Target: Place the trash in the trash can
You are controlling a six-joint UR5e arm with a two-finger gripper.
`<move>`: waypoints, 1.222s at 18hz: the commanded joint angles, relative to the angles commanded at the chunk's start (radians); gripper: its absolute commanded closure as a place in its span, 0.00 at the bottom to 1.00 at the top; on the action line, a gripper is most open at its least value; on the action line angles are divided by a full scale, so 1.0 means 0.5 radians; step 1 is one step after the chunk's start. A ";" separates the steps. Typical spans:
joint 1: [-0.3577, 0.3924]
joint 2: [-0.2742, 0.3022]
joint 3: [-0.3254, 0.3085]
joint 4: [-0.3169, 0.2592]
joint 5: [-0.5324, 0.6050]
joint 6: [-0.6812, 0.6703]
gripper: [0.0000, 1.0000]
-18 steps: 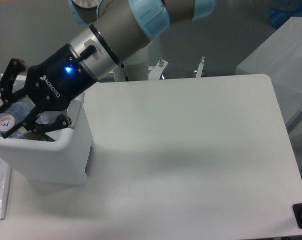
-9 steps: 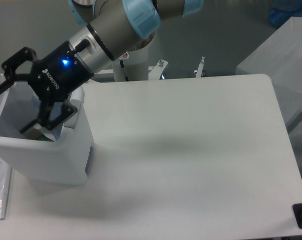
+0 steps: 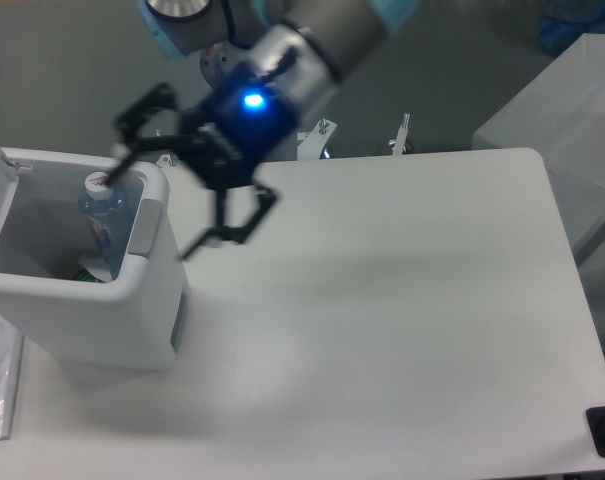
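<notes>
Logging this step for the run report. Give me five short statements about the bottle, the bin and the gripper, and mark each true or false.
1. The crushed bottle stands inside the trash can. True.
2. The gripper is shut on the bottle. False: its fingers are spread open and hold nothing.
3. The trash can's lid is closed. False: the bin is open on top and its grey inside shows.
4. A green bit shows at the bottom of the bin beside the bottle. True.
5. The bottle lies on the white table. False: it is in the bin at the table's left end.
</notes>
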 joint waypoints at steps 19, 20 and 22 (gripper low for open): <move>0.178 -0.601 0.322 -0.681 2.093 1.399 0.00; 0.178 -0.623 0.337 -0.681 2.096 1.418 0.00; 0.175 -0.626 0.338 -0.681 2.108 1.418 0.00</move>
